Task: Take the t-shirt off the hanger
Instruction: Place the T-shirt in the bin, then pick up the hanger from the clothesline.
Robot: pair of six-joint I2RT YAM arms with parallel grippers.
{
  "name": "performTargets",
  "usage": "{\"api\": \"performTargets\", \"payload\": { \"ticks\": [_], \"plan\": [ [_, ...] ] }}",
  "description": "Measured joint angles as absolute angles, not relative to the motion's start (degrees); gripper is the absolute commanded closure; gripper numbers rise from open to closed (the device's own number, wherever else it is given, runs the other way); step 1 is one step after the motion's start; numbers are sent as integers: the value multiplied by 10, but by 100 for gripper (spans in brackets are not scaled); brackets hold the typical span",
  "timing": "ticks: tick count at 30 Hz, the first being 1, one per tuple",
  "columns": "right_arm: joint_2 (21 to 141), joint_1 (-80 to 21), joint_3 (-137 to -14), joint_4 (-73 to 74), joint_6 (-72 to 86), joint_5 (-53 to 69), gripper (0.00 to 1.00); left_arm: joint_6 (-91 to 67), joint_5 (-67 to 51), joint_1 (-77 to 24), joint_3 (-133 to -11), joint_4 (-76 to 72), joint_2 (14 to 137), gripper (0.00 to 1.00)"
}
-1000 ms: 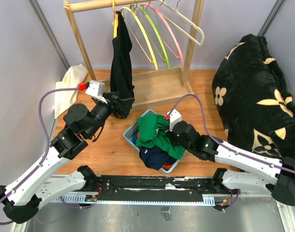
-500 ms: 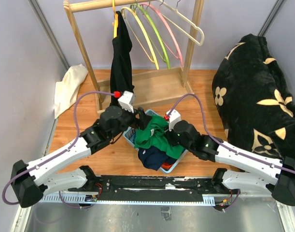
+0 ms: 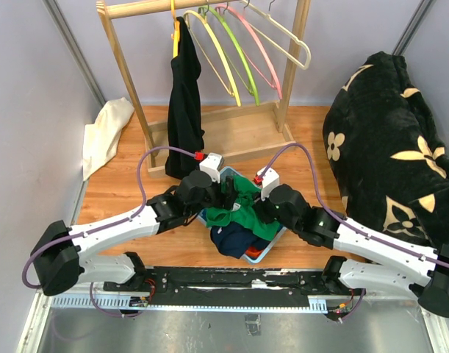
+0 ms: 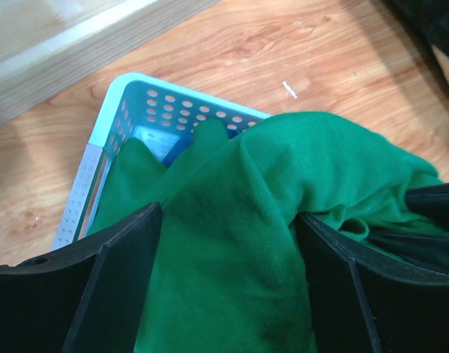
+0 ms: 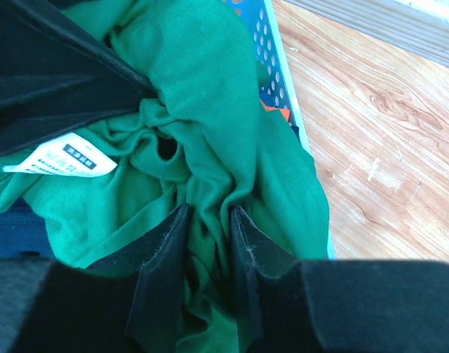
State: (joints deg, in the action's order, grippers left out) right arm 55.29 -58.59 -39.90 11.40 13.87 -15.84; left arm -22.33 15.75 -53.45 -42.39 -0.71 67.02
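A black t-shirt [image 3: 184, 103] hangs on an orange hanger [image 3: 175, 33] at the left of the wooden rack. A green t-shirt [image 3: 242, 207] lies heaped in the blue basket [image 3: 262, 254]. My left gripper [image 3: 228, 193] is open over the basket, and in the left wrist view its gripper [image 4: 228, 220] has a jaw on each side of a fold of the green t-shirt [image 4: 283, 162]. My right gripper [image 5: 209, 213] is shut on a bunched fold of the green t-shirt [image 5: 202, 66] from the right side.
Yellow, green, pink and cream empty hangers [image 3: 242, 51] hang on the rack [image 3: 125, 66]. A cream cloth [image 3: 103, 132] lies at the left wall. A black flowered blanket [image 3: 393, 140] fills the right side. Dark clothes [image 3: 235, 239] sit under the green shirt.
My left arm has swung from the black t-shirt at the rack down and right to the basket, over the green t-shirt. The right arm has barely moved.
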Motion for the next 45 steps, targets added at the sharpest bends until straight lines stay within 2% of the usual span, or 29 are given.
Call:
{"api": "performTargets", "payload": {
  "ticks": [12,16,22,28,36,45],
  "plan": [
    [533,-586,-399,125,130,-176,65,-244,173,-535,-419,8,698,21],
    [530,-586,-403,132,126,-182,61,-235,175,-541,-420,28,641,21],
    [523,-586,-415,143,115,-189,50,-218,155,-542,-460,35,566,20],
    [510,-586,-450,148,94,-207,45,-208,125,-542,-465,34,506,19],
    [535,-586,-564,104,44,-216,42,-197,178,-543,-451,35,389,18],
    [696,-586,-777,40,1,-183,39,-211,282,-543,-398,72,295,17]
  ]
}}
